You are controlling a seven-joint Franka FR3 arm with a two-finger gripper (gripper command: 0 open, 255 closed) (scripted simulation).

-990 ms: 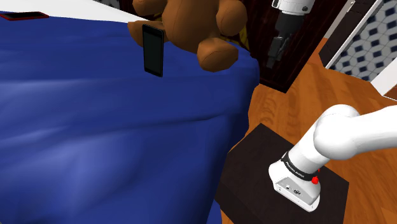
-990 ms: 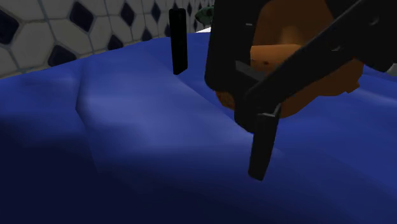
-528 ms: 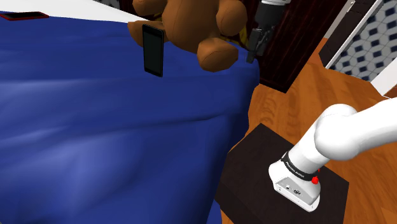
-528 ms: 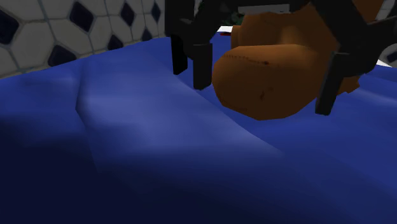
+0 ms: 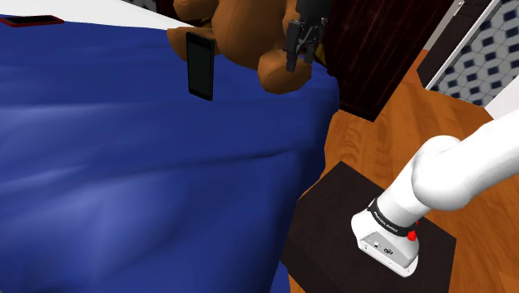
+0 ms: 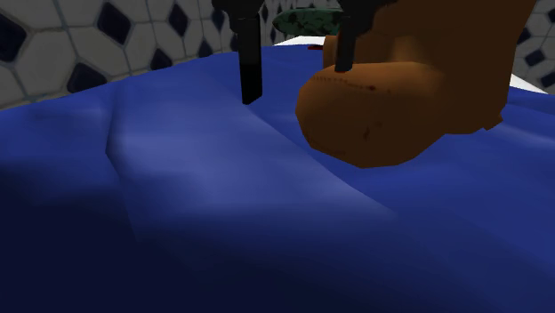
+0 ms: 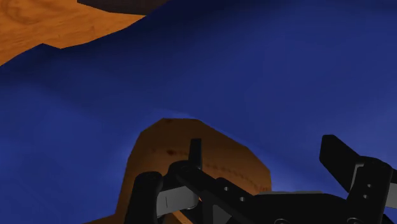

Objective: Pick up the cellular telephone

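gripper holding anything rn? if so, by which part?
Nothing is held. The gripper is open over the brown teddy bear's foot; the black phone stands apart from it, ungrasped.

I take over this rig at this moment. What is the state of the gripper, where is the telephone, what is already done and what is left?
The gripper is open and empty, above the teddy bear's foot.
The black cellular telephone stands nearly upright on the blue bed cover. It seems to lean on the brown teddy bear, to the shoulder view's left of the gripper, and is not touched.
Done: nothing grasped yet.
Left: move across to the telephone, close on it and lift.
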